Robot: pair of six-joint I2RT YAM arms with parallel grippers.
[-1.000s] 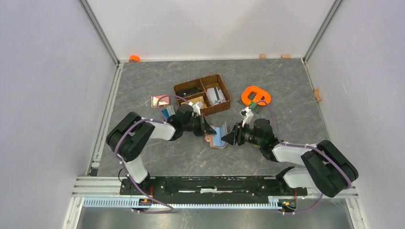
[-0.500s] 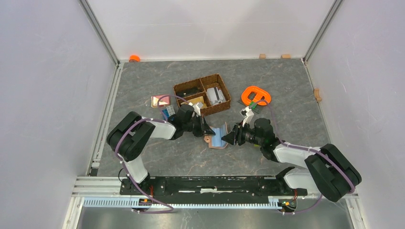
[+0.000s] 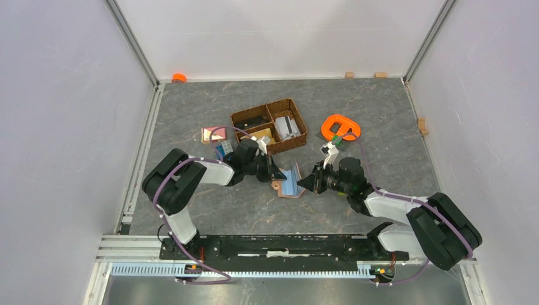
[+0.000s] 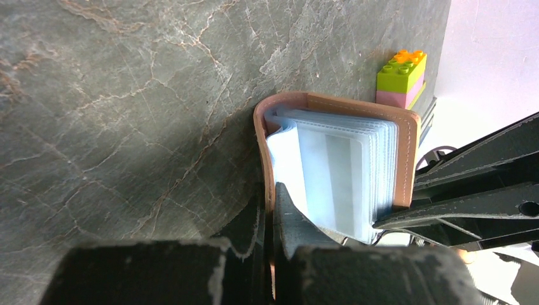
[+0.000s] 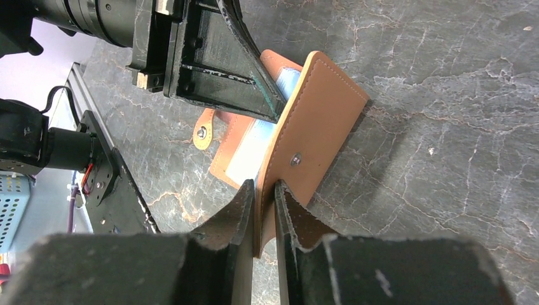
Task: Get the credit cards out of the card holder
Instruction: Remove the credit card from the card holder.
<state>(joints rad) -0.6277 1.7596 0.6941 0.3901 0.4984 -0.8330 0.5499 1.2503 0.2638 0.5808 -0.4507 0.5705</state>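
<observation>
The card holder (image 3: 291, 182) stands open on edge on the table between my two grippers, its pale blue sleeves (image 4: 343, 171) fanned between the tan covers. A greyish credit card (image 4: 344, 166) shows through the front sleeve. My left gripper (image 3: 278, 175) (image 4: 272, 206) is shut on the left cover's edge. From the right, my right gripper (image 3: 305, 183) (image 5: 264, 203) is pinched on the lower edge of the other cover (image 5: 318, 121), the one with the snap stud. Grey-white credit cards (image 3: 287, 125) lie in the basket's right compartment.
A dark-brown divided basket (image 3: 299, 141) sits just behind the grippers. An orange ring-shaped thing (image 3: 341, 127) lies to its right, a pink-and-tan piece (image 3: 211, 134) and a blue block (image 3: 222, 150) to its left. A stacked toy brick (image 4: 400, 76) stands near the right wrist.
The right gripper's jaws have narrowed onto the card holder's right cover. Both arms and the card holder have hardly shifted.
</observation>
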